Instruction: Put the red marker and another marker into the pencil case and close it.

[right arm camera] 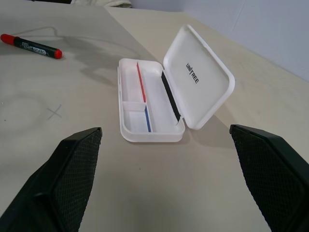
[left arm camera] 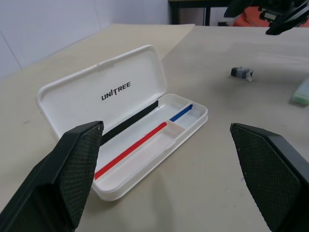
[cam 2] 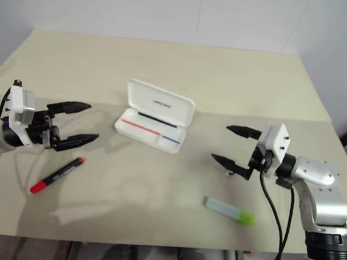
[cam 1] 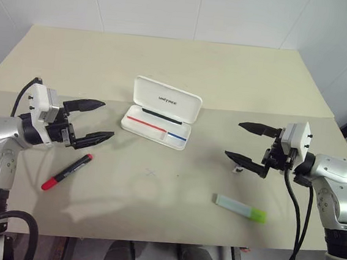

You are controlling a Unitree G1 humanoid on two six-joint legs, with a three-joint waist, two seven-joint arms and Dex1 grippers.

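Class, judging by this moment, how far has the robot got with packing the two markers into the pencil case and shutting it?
Done: the pencil case stands open, its tray bare. In hand: nothing; the left tool and the right tool hover open. Left: the red marker and the green highlighter both lie on the table; each must go in, then the lid shut.

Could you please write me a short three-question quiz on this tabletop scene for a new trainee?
1. True or false: the pencil case is closed.
2. Which marker lies nearer the left gripper? A: the red marker. B: the green-capped highlighter.
3. Fill in: the fingers of the right gripper are ____.

Key:
1. False; its lid stands open and no marker lies in the tray.
2. A.
3. Open, holding nothing.
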